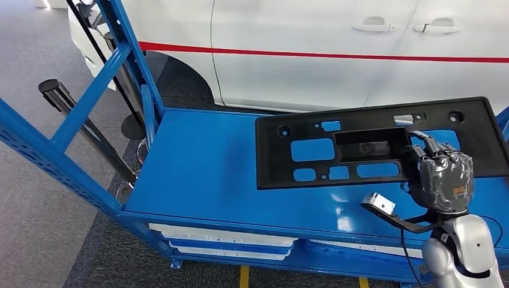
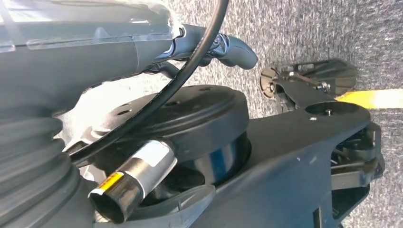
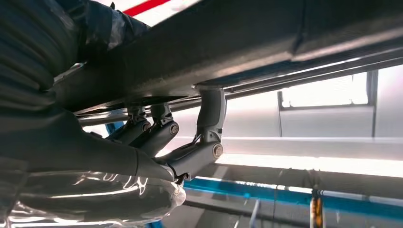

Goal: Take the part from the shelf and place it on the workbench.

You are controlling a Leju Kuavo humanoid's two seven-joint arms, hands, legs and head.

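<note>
The part (image 1: 312, 165) is a long flat black plastic panel with several cut-outs. It hangs over the right half of the blue workbench top (image 1: 204, 174) in the head view. My right hand (image 1: 444, 177) grips its near edge towards the right end. In the right wrist view the dark fingers (image 3: 209, 118) hook over the panel's upper face. The panel is held up off the blue top. My left hand (image 2: 71, 61) hangs by my side over the grey floor, one finger (image 2: 233, 50) stretched out, holding nothing.
A white car (image 1: 312, 48) with a red stripe stands close behind the bench. A slanted blue frame (image 1: 90, 96) and black rods (image 1: 54, 90) rise at the left. White trays (image 1: 222, 237) sit under the bench top. The left half of the blue top is bare.
</note>
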